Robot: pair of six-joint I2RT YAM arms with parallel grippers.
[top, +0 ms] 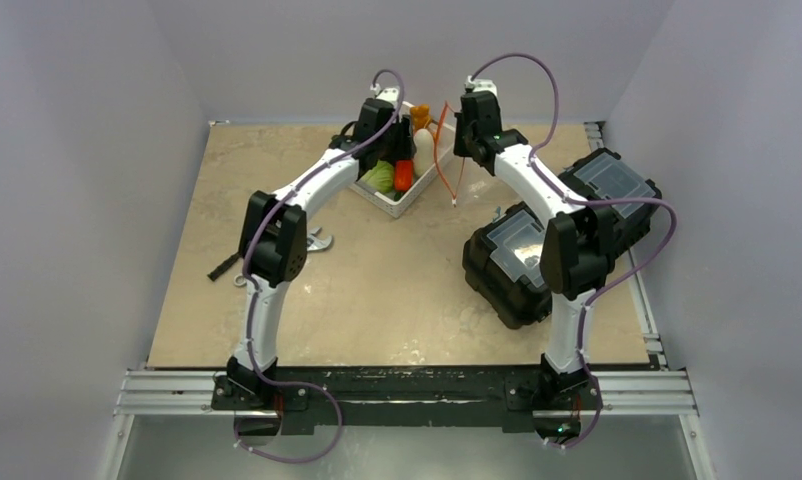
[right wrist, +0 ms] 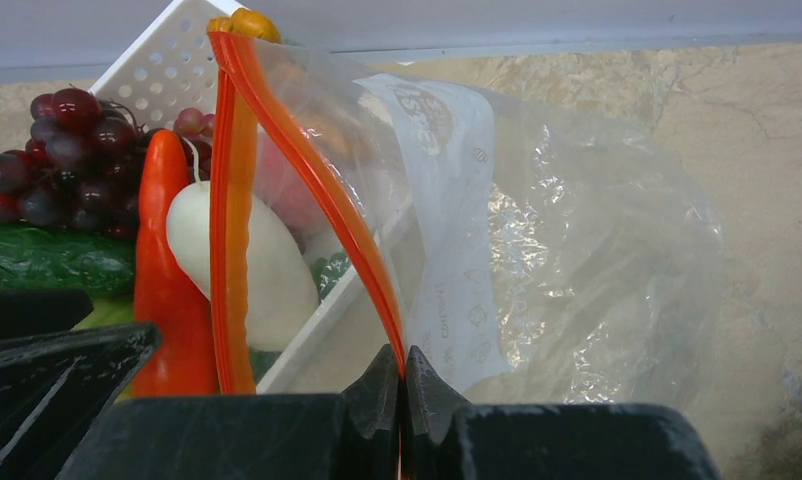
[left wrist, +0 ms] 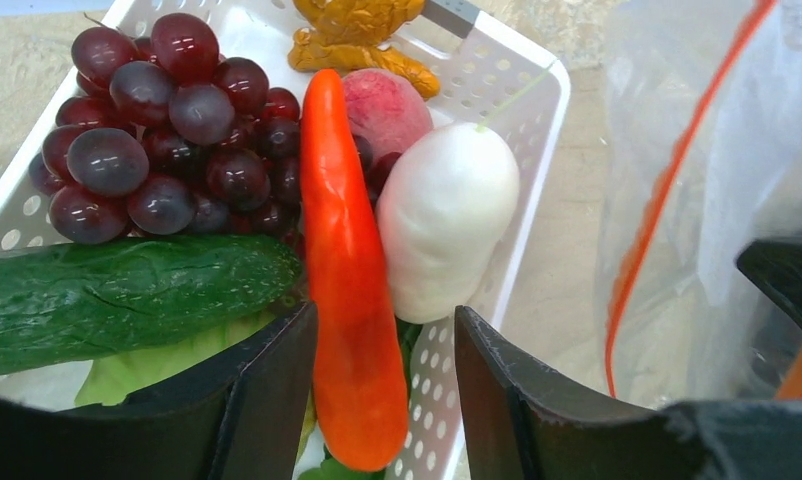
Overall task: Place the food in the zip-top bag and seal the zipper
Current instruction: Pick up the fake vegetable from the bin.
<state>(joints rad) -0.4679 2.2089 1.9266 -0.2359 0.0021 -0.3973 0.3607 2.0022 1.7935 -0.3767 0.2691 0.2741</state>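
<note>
Soft, even light from above brightens the beige marbled desk (top: 397, 290), with only faint shadows. Wrist views are bright and sharp mid-frame: white glints sit on the dark red plastic grapes (left wrist: 167, 120), and glare sparkles across the clear crinkly plastic bag (right wrist: 587, 250). The close black left hand (left wrist: 382, 330) looks slightly blurred.

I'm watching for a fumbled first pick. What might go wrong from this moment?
1. The open left gripper straddles the carrot, but the white oval piece lies against it; a closing finger may catch that piece or the basket wall.
2. The right gripper appears to pinch just one lip of the zipper, so the zip-top bag gapes narrowly; the long carrot might snag on the rim.
</note>
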